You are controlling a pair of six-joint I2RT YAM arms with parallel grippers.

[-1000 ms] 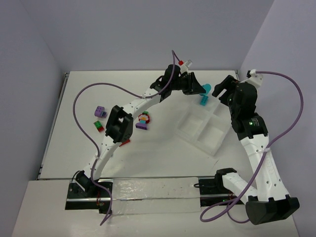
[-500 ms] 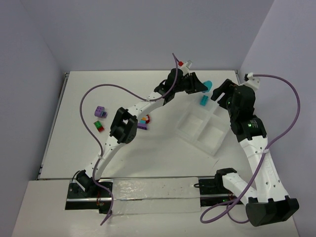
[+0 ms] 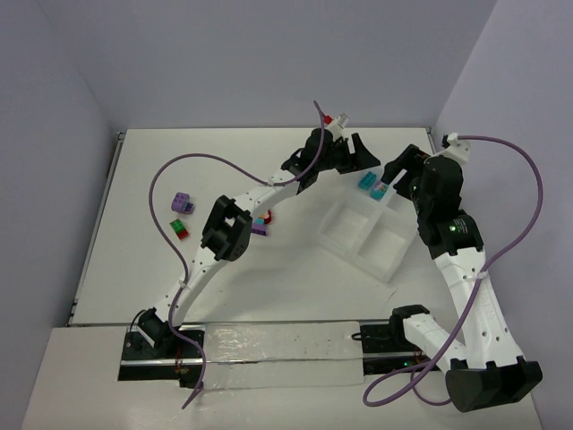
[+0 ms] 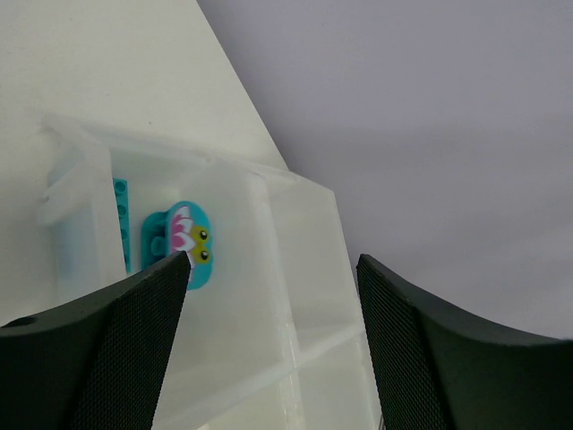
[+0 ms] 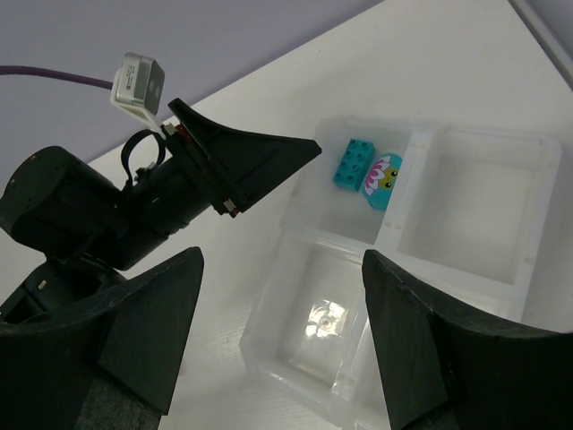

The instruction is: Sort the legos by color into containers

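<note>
The white four-compartment tray (image 3: 387, 244) lies right of centre. Its far-left compartment holds a teal brick (image 3: 366, 180) and a rounded teal piece with a printed face (image 3: 379, 190). Both also show in the left wrist view, the brick (image 4: 121, 224) and the face piece (image 4: 185, 242), and in the right wrist view, the brick (image 5: 354, 164) and the face piece (image 5: 385, 179). My left gripper (image 3: 365, 159) hovers over that compartment, open and empty (image 4: 273, 269). My right gripper (image 3: 395, 170) is open and empty above the tray (image 5: 282, 269). The other compartments look bare.
A purple brick (image 3: 183, 202), a green one (image 3: 177, 223) and a red one (image 3: 183, 234) lie at the left of the table. A small cluster of bricks (image 3: 260, 221) sits partly hidden under the left arm. The left gripper's finger (image 5: 242, 161) shows close by in the right wrist view.
The left gripper held the rounded teal piece above the tray; it has opened and the piece now lies in the compartment beside the teal brick. The right arm has shifted slightly.
</note>
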